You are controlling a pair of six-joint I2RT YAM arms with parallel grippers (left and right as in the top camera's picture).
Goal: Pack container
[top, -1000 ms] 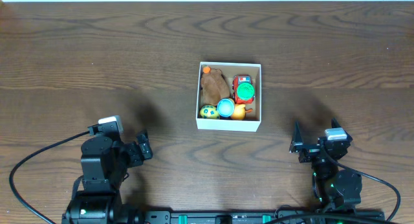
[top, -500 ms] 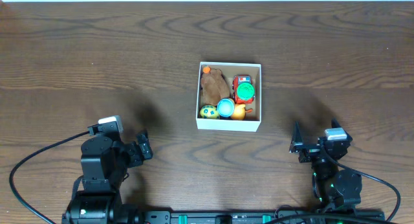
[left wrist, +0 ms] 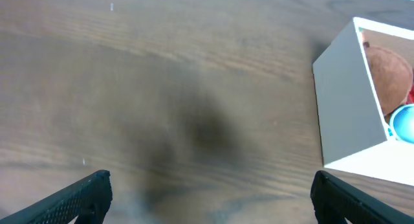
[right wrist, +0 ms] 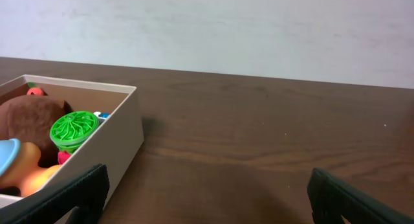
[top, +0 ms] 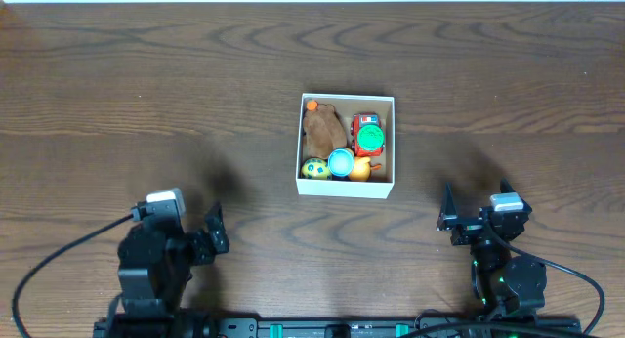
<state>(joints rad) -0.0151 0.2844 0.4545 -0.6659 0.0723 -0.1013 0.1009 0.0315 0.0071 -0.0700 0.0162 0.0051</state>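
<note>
The container (top: 346, 189) is a small white-walled box in the middle of the table. It holds a brown plush toy (top: 322, 131), a red toy with a green disc (top: 369, 135), a blue-topped piece (top: 341, 162), a yellow-green ball (top: 313, 168) and a yellow-orange toy (top: 361, 169). My left gripper (top: 217, 230) is open and empty, near the front left, apart from the box; the box shows at the right of the left wrist view (left wrist: 349, 107). My right gripper (top: 467, 217) is open and empty at the front right; the box shows at the left of the right wrist view (right wrist: 103, 146).
The dark wooden table (top: 146, 94) surrounds the box. A pale wall (right wrist: 259, 30) rises behind the table's far edge. Black cables run from both grippers out to the sides and down to the front edge (top: 39, 255).
My left arm has drawn back a little toward the front edge. The right arm and the box with its toys have not moved.
</note>
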